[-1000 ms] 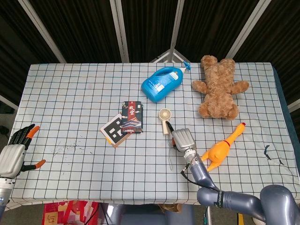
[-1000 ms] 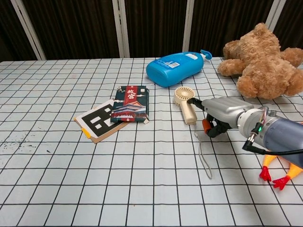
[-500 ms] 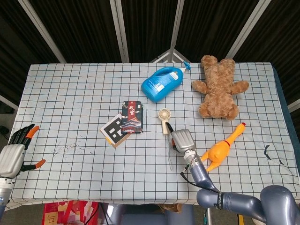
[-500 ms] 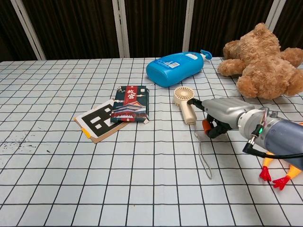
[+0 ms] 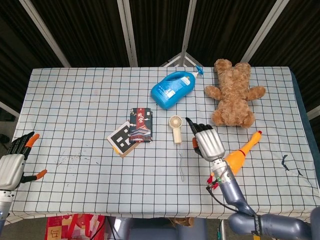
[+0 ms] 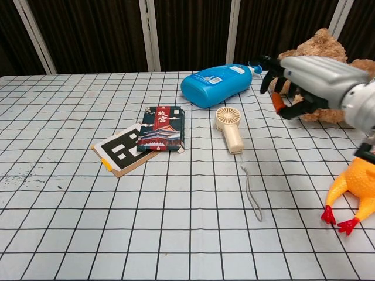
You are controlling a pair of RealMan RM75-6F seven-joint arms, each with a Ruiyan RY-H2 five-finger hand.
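Observation:
My right hand (image 5: 207,141) (image 6: 304,79) hangs raised above the table, fingers loosely curled and apart, holding nothing. It is right of a small cream handheld fan (image 5: 175,127) (image 6: 228,130), whose cord (image 6: 251,190) trails toward the front edge. In the chest view the hand covers part of the brown teddy bear (image 5: 232,95) (image 6: 322,42). My left hand (image 5: 12,165) shows only in the head view, at the table's left front edge, fingers spread and empty.
A blue bottle (image 5: 172,89) (image 6: 217,85) lies behind the fan. A dark booklet (image 5: 141,125) (image 6: 162,129) overlaps a QR-patterned card (image 5: 119,138) (image 6: 120,151) mid-table. An orange rubber chicken (image 5: 240,155) (image 6: 354,190) lies under my right forearm. The checked cloth (image 5: 75,100) covers the table.
My right hand has lifted from the table beside the fan's handle and moved almost straight up. The fan stays put. My left hand has barely shifted.

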